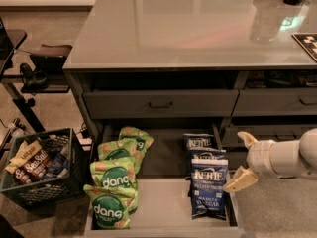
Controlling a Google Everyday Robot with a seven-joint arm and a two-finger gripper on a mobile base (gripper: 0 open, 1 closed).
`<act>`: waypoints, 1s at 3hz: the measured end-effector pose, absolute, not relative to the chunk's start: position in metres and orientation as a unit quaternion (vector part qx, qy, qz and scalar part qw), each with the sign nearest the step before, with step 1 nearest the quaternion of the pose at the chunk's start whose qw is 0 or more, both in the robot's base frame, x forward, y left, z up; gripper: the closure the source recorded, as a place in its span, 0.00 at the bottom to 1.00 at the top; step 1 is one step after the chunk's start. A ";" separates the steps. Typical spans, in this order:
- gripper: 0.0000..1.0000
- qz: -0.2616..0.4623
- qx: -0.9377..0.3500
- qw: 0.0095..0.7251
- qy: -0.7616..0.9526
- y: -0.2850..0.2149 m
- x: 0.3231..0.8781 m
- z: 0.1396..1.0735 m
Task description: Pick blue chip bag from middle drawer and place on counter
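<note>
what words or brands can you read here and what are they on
"KETTLE": front blue chip bag in the middle drawer; its lower lettering is too blurred.
"KETTLE": blue bag behind it.
"dang": front green bag.
"dang": green bag behind that.
Crate snack packs: too blurred to read.
Gripper: no text; it hangs right of the drawer, jaws open.

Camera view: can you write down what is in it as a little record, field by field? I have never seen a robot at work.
hand: the hand is low on the right, beside the open drawer, fingers apart, holding nothing
drawer: the middle drawer is pulled out
blue bags: three on the drawer's right side; the front blue chip bag stands upright next to the hand
green bags: green dang bags piled on the drawer's left side
counter: the counter is glossy grey, above the drawers
floor, left: crate of snacks
</note>
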State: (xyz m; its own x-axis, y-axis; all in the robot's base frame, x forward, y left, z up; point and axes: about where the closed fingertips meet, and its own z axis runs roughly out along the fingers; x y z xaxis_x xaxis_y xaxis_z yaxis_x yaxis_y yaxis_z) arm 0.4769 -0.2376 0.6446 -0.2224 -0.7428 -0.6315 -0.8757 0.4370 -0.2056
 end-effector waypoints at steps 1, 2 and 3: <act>0.00 0.115 -0.450 0.353 0.812 -0.244 0.487 0.618; 0.00 0.115 -0.450 0.353 0.812 -0.244 0.487 0.618; 0.00 0.118 -0.427 0.360 0.821 -0.236 0.481 0.602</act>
